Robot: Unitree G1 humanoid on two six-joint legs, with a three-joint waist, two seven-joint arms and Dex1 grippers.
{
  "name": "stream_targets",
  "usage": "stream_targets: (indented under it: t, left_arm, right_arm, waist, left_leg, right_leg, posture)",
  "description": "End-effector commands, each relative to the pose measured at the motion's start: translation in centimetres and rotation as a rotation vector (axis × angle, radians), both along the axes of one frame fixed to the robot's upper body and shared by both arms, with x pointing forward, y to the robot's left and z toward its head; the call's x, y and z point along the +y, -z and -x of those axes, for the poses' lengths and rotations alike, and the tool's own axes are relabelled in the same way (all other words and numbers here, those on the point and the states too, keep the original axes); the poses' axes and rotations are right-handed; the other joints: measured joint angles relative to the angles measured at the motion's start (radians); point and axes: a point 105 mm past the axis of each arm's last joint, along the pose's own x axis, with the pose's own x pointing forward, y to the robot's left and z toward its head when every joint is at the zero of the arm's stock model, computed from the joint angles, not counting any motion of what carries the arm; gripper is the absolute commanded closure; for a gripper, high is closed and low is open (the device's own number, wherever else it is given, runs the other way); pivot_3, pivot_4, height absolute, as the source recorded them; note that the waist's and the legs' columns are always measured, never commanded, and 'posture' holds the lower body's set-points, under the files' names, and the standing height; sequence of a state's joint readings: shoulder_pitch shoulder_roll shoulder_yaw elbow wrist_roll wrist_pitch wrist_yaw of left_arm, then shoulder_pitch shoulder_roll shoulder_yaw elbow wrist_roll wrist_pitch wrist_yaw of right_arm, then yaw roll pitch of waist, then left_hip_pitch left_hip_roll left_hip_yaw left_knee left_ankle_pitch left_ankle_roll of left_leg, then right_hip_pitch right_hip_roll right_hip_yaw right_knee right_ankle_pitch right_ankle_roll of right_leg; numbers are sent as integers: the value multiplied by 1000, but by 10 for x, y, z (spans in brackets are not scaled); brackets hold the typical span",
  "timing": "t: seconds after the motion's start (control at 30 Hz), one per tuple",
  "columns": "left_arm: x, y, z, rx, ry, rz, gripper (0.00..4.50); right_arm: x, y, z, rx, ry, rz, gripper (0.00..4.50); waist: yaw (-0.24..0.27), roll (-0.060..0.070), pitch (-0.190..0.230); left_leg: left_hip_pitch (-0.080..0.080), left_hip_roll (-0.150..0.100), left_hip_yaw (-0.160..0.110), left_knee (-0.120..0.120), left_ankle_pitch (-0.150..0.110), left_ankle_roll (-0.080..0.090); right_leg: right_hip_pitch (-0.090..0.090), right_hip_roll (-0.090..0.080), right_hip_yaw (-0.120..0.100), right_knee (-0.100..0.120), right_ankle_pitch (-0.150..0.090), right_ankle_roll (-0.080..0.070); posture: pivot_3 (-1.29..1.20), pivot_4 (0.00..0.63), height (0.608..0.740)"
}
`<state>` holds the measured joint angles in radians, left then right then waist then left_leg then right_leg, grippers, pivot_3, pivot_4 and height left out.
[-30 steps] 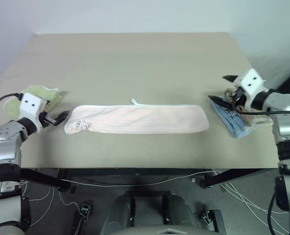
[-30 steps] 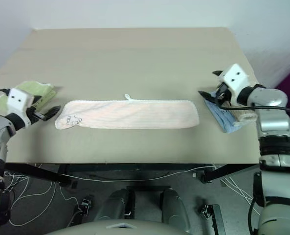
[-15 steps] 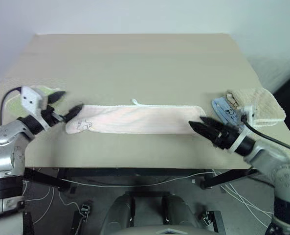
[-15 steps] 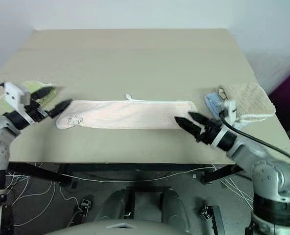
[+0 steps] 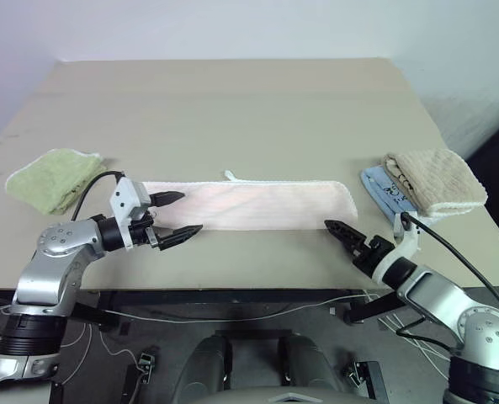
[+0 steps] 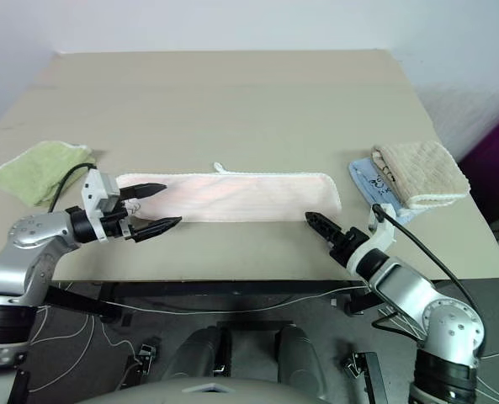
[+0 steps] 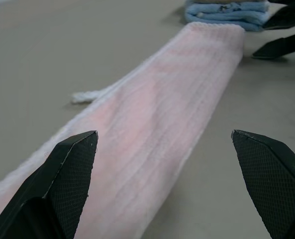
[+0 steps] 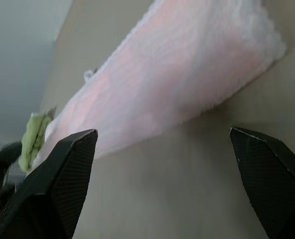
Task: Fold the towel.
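Note:
The towel point(image 5: 257, 204) is a long pale pink strip lying flat across the middle of the table, with its white loop tag point(image 5: 230, 175) on the far edge. My left gripper point(image 5: 178, 214) is open at the towel's left end, one finger over the cloth and the other over bare table just in front of the near edge. In the left wrist view the towel point(image 7: 157, 124) runs away between the two fingers point(image 7: 62, 189). My right gripper point(image 5: 337, 229) is open, low over the table just in front of the towel's near right corner, pointing at it.
A folded light green towel point(image 5: 51, 177) lies at the table's left side. At the right, a beige waffle towel point(image 5: 438, 178) sits on a blue cloth point(image 5: 382, 192). The table's front edge point(image 5: 257, 282) runs close below both grippers.
The left gripper swung right from beside the green towel to the pink towel's left end. The right gripper dropped from the blue and beige stack, rolled over, and came in to the towel's near right corner.

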<state>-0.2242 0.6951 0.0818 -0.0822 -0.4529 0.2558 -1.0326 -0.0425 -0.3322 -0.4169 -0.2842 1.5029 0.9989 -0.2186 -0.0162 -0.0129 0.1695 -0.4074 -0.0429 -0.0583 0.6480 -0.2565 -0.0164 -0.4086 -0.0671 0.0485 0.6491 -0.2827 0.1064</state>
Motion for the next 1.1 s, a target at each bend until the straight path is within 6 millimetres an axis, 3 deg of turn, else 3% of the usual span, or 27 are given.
stream_targets:
  t: [0.03, 0.17, 0.37, 0.47, 0.83, 1.1]
  left_arm:
    - [-10, -4, 4, -40, 50, -29, 0]
    - [-12, -1, 8, -34, 66, -39, 0]
    - [-13, 1, 13, -33, 63, -37, 0]
    - [-13, 2, 13, -31, 61, -36, 0]
    - [-16, 5, 9, -36, 60, -26, 0]
    - [-16, 6, 9, -40, 59, -28, 0]
  right_arm:
    - [-2, 6, -19, 46, 105, -55, 47]
    - [-6, 7, -34, 69, 190, -88, 47]
    - [-10, 12, -42, 91, 255, -104, 47]
    - [-12, 11, -44, 82, 268, -113, 665]
    - [-20, 4, -45, 50, 328, -122, 4463]
    - [-51, -17, -41, -46, 369, -31, 4463]
  waist:
    - [-4, -1, -1]
    - [-4, -1, -1]
    - [-2, -3, -3]
    - [-1, -3, -3]
    - [2, -3, -3]
    - [9, -2, -3]
  left_leg:
    - [0, 1, 0, 0, 0, 0]
    - [1, 1, 1, 0, 0, 0]
    - [2, 1, 1, 0, 0, 0]
    - [3, 1, 1, 0, 0, 0]
    - [3, 1, 1, 0, 0, 0]
    - [2, 0, 1, 0, 0, 0]
  right_leg:
    - [0, 1, 0, 0, 0, 0]
    - [1, 2, 0, 0, 0, 0]
    - [2, 2, 0, 0, 0, 0]
    - [3, 2, 0, 0, 0, 0]
    - [3, 2, 0, 0, 0, 0]
    - [3, 1, 0, -1, 0, 0]
  posture:
    - [0, 150, 740]
    - [0, 150, 740]
    - [0, 150, 740]
    - [0, 150, 740]
    - [0, 150, 740]
    - [0, 150, 740]
